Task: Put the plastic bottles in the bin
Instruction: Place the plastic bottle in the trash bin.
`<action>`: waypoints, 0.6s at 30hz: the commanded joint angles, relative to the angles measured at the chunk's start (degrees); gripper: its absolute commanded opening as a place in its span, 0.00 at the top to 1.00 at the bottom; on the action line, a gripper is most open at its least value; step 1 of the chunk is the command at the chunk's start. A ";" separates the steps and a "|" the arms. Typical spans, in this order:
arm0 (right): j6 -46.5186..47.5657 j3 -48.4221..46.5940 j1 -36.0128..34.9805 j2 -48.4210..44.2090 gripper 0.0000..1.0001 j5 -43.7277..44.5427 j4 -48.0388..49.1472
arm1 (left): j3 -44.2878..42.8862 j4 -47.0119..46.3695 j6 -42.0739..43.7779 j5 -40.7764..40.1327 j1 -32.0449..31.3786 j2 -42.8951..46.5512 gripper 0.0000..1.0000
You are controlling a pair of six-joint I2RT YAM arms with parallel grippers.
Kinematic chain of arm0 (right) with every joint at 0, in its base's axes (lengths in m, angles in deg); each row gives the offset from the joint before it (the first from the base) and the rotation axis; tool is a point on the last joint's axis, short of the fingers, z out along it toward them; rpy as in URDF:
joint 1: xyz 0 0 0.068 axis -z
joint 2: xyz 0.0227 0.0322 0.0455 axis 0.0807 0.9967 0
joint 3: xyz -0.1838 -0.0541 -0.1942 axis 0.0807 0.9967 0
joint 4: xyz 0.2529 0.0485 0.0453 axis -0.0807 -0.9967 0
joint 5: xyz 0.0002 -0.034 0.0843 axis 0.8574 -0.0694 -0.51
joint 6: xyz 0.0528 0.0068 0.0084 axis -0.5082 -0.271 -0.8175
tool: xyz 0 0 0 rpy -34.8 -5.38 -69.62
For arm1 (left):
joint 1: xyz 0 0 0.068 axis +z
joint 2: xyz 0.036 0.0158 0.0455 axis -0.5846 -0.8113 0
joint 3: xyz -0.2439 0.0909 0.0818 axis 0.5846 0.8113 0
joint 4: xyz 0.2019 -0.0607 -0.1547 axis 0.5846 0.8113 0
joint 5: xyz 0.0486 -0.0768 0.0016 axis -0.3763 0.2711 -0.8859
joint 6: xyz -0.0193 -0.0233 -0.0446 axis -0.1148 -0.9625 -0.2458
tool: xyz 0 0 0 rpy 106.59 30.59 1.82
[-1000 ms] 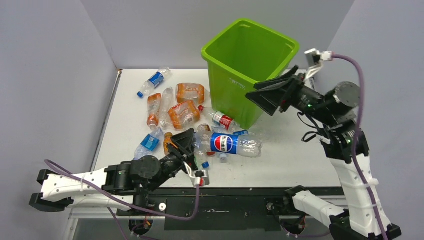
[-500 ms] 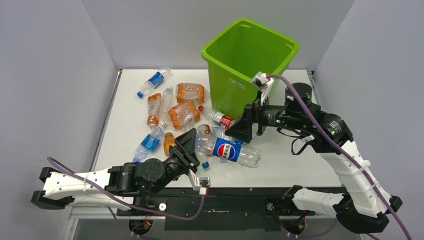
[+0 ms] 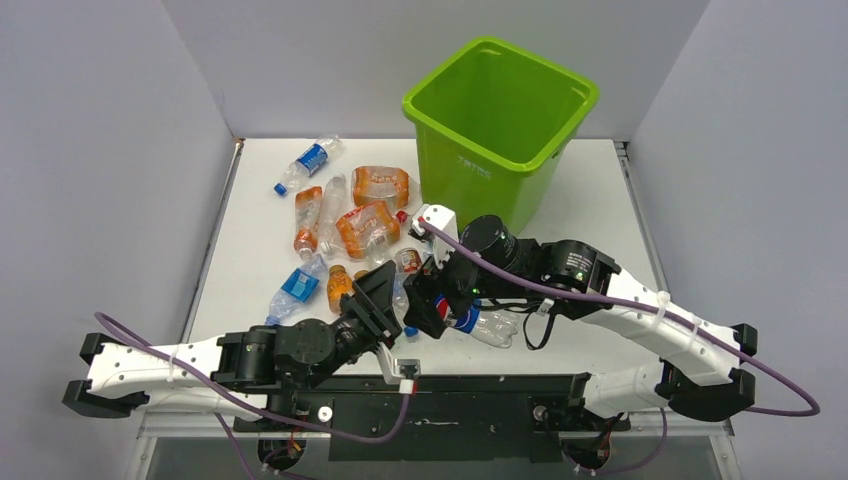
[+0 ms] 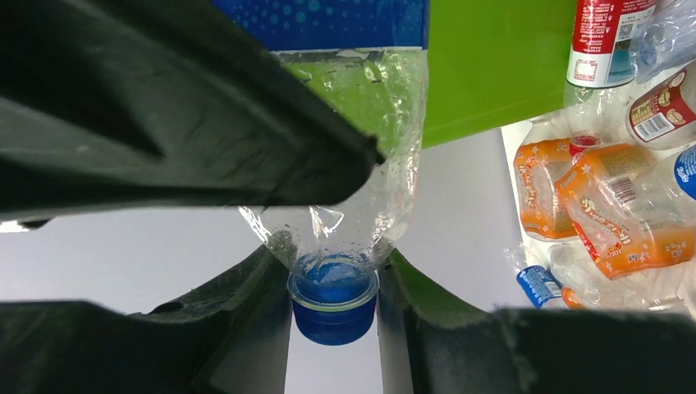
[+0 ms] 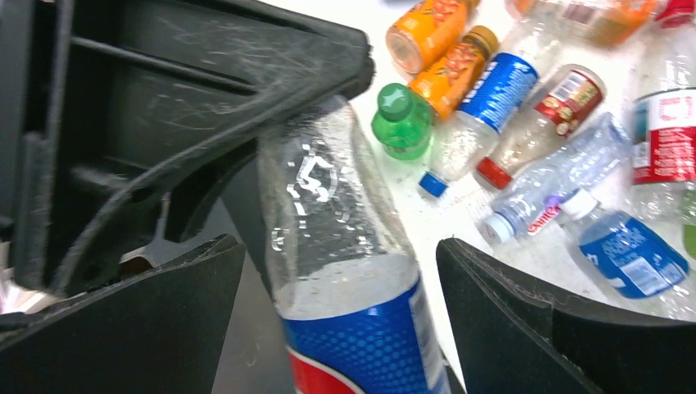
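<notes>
Presently we enter the following, reading the overhead view as a clock face centred on the held bottle.

1. Clear crushed plastic bottle with a blue Pepsi label [image 3: 478, 322]. It is held above the near middle of the white table [image 3: 585, 250], with its blue cap [image 4: 332, 316] toward nine o'clock. It hangs well clear of the surface.

2. Left gripper [image 3: 385, 292], reaching in from eight o'clock. Its fingers pinch the Pepsi bottle at neck and cap. We judge this steadies it for a handover.

3. Right gripper [image 3: 432, 305], reaching in from four o'clock. Its jaws are spread wide and straddle the bottle's shoulder without touching. We judge it is set there to take the wider body.

4. Tall lime-green plastic bin [image 3: 465, 180], upright at twelve to one o'clock. We see no bottle in the part of its interior that shows.

5. Other plastic bottles [image 3: 368, 228], heaped from ten to eleven o'clock. They are orange-tinted, blue-labelled and red-labelled, plus one small green bottle [image 5: 400, 123]. All sit on the table and none is gripped.

We judge the task to be at an early stage.
</notes>
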 commanded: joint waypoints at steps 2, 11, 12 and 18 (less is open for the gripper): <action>1.60 -0.33 -0.48 -1.31 0.10 8.19 -1.72 | -0.53 -3.83 -0.39 0.44 -0.53 1.49 1.00; 1.93 4.48 -0.51 -4.29 0.12 7.65 -0.73 | 0.06 -4.70 -0.80 0.49 -0.57 1.73 1.00; 1.96 4.64 -0.51 -4.38 0.18 7.60 -0.61 | 0.02 -4.88 -0.70 0.59 -0.57 1.65 1.00; 1.93 5.10 -0.54 -5.51 0.52 7.62 0.67 | 0.01 -7.37 -1.17 0.77 -0.70 1.65 0.92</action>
